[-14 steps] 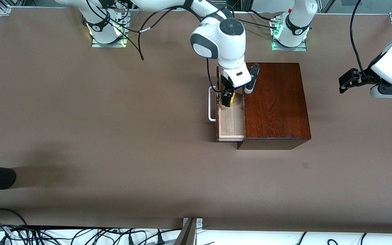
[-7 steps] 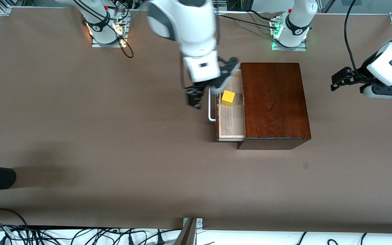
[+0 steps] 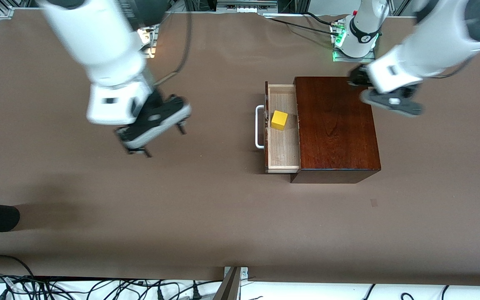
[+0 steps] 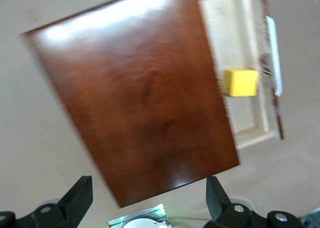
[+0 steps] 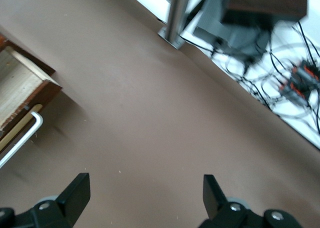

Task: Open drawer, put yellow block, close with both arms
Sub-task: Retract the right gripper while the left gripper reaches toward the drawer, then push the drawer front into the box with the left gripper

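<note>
Inside half-open drawer (image 3: 283, 146), yellow block (image 3: 279, 120) sits free. Left end effector (image 4: 149, 200) over box (image 3: 336, 125), right end effector (image 5: 145, 200) over bare tabletop (image 3: 206, 200), both spread, empty. Risk: uneven shove skews drawer, jams.

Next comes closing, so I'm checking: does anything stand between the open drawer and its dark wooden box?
Nothing visible does. The small yellow cube sits inside the pale wooden drawer, below its rim. Both pincers, left and right, hang open, away from the white handle.

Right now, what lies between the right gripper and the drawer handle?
Only bare table, seen in the front view: right gripper open, away from the drawer's handle.
</note>
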Controlling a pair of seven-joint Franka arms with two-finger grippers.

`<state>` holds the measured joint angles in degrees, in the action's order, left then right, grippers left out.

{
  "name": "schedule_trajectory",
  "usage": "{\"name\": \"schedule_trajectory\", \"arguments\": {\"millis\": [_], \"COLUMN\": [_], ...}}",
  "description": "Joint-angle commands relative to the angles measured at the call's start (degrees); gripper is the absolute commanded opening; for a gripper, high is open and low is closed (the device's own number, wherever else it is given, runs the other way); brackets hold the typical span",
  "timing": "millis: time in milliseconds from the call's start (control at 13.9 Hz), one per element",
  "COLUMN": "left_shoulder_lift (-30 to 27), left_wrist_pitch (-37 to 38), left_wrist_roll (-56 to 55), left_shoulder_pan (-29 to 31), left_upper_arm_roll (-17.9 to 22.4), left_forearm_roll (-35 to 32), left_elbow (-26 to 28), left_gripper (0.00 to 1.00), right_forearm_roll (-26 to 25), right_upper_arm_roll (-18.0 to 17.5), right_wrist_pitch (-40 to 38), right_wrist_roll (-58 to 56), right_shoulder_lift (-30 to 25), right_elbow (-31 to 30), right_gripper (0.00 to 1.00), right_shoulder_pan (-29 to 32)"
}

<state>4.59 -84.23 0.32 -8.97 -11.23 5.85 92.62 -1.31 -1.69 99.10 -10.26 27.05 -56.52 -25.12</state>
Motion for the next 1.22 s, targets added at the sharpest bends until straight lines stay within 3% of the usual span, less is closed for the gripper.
{"name": "schedule_trajectory", "arguments": {"millis": [0,144,432,504,791,935,1151], "left_shoulder_lift": [5.86,10.51,24.39,25.81,26.88,27.40,31.35], "left_wrist_pitch": [1.26,1.09,-1.89,-2.08,-10.14,-15.23,-20.26], "left_wrist_roll": [0.04,-0.06,-0.05,0.29,18.27,21.73,31.11], "left_shoulder_pan": [-4.63,-7.63,-14.84,-16.07,-19.23,-22.04,-26.53], "left_upper_arm_roll": [-0.72,-0.72,-0.81,-0.72,-0.54,-0.72,-0.63], "left_forearm_roll": [6.33,11.97,15.15,15.33,13.15,8.85,-0.11], "left_elbow": [-6.47,-10.50,-24.82,-25.98,-24.68,-21.00,-20.11], "left_gripper": [1.00,1.00,1.00,1.00,1.00,1.00,1.00], "right_forearm_roll": [6.13,6.59,4.83,4.65,3.95,3.77,3.42], "right_upper_arm_roll": [0.20,0.28,1.51,1.95,5.29,6.87,7.93], "right_wrist_pitch": [-0.31,-0.22,2.59,2.94,1.54,1.01,1.18], "right_wrist_roll": [0.50,0.50,4.01,4.45,4.72,5.68,5.86], "right_shoulder_lift": [-7.34,-12.26,-21.58,-23.34,-25.29,-25.03,-23.80], "right_elbow": [-9.27,-16.31,-30.55,-33.28,-35.86,-36.12,-35.60], "right_gripper": [1.00,1.00,1.00,1.00,1.00,1.00,1.00], "right_shoulder_pan": [7.52,11.04,14.65,14.75,14.75,14.75,14.83]}}
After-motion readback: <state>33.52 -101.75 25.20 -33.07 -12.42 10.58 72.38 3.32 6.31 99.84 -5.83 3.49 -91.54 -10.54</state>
